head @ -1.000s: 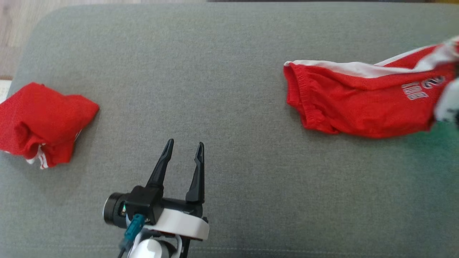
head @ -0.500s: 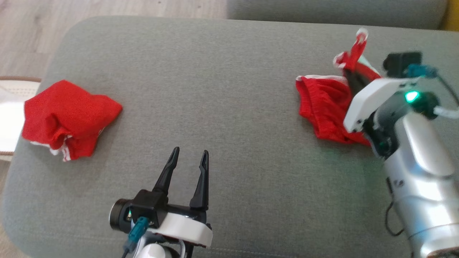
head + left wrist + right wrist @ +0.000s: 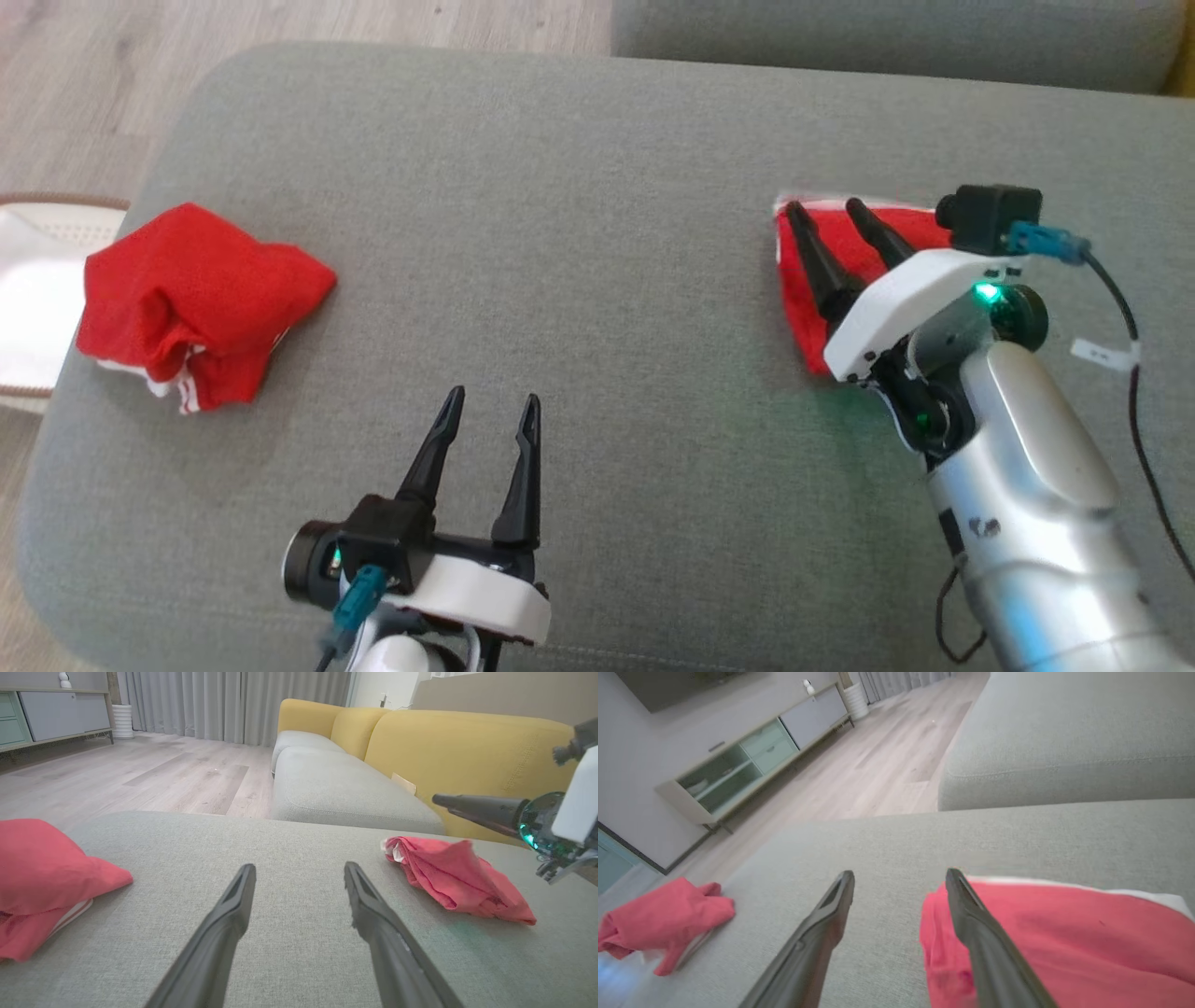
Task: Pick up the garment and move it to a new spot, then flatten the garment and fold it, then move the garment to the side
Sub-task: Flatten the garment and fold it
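Lying at the right side of the grey cushion, the red garment seems folded and rests free below the wide-open, empty right gripper, while the left gripper is open and empty too, so the task looks nearly complete.

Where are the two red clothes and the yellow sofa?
right red garment (image 3: 460, 879), left wrist view, on the middle of its crumpled top.
left red garment (image 3: 201, 299), head view, on the middle of the bundle.
yellow sofa (image 3: 467, 742), left wrist view, on its back cushion.
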You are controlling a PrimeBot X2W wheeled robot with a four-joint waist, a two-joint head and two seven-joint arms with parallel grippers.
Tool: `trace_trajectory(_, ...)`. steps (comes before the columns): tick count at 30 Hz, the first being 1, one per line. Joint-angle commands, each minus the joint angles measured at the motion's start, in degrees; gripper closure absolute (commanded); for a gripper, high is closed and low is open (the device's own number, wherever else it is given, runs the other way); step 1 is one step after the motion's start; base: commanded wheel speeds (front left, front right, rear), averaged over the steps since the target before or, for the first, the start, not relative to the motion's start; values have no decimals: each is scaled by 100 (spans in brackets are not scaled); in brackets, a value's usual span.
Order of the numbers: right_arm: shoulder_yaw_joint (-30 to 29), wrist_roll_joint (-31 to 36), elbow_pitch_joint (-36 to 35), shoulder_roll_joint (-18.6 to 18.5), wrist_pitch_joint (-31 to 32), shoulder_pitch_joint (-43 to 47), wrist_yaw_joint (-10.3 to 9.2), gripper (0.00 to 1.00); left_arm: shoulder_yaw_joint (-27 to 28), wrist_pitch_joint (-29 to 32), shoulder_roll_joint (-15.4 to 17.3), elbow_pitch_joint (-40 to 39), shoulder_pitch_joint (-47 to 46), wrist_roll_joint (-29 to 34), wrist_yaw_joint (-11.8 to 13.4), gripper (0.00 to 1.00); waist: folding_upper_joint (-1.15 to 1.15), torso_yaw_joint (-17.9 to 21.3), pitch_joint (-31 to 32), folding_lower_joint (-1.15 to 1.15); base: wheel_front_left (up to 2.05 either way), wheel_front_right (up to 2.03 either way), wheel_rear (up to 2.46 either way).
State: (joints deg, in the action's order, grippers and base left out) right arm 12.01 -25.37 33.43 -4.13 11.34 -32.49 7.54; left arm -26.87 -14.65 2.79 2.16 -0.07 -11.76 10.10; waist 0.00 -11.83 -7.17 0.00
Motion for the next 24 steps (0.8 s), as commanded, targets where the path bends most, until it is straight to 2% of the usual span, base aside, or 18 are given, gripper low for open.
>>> trace_trajectory(1, 131, -135, -401, 102, -153, 20, -5, 0, 215, -35, 9, -162, -85, -15, 18, 0, 0, 58, 70, 0, 0, 0, 0)
trace_trajectory(8, -79, -437, -1115, -416, -349, 751, -5, 0, 418, -35, 9, -227, 135, 58, 25, 0, 0, 348, 312, 0, 0, 0, 0)
trace_trajectory(14, -323, -699, -1431, -879, -473, 1405, -5, 0, 525, -35, 9, -261, 257, 126, -38, 0, 0, 446, 420, 0, 0, 0, 0)
trace_trajectory(17, -337, -730, -1503, -978, -607, 1606, -5, 0, 588, -35, 9, -288, 314, 138, -33, 0, 0, 483, 477, 0, 0, 0, 0)
trace_trajectory(24, -131, -318, -1473, -1012, -1624, 2266, -5, 0, 1019, -35, 9, -335, 703, 186, -25, 0, 0, 755, 859, 0, 0, 0, 0)
